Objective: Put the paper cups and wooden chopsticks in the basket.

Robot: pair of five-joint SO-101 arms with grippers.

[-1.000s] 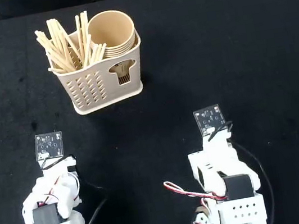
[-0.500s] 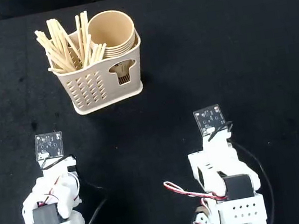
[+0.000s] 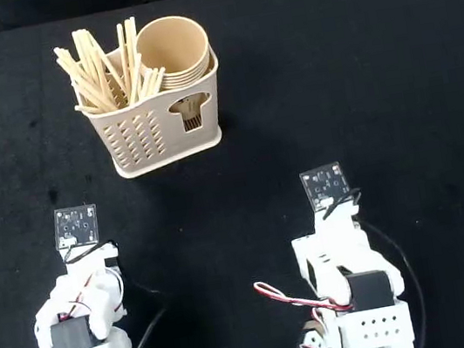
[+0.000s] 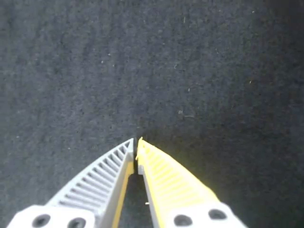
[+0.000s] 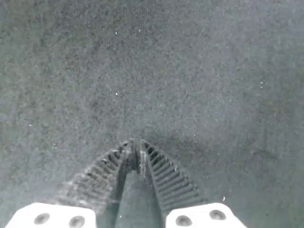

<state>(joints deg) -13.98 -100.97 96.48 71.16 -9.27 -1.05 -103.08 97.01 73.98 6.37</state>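
A beige perforated basket [image 3: 155,133] stands at the back left of the black table. Several wooden chopsticks [image 3: 100,67] stick up in its left side, and a stack of paper cups [image 3: 174,49] sits in its right side. Both arms are folded back at the table's near edge, well apart from the basket. My left gripper [image 4: 136,141] is shut with nothing in it, its grey and yellow fingers meeting over bare cloth. The right gripper [image 5: 135,143], with dark fingers, is likewise shut and holds nothing.
The black cloth [image 3: 358,75] covers the whole table. One folded arm [image 3: 80,304] sits at the near left and another arm [image 3: 347,262] at the near right, with cables trailing between their bases. Some gear lies beyond the far edge.
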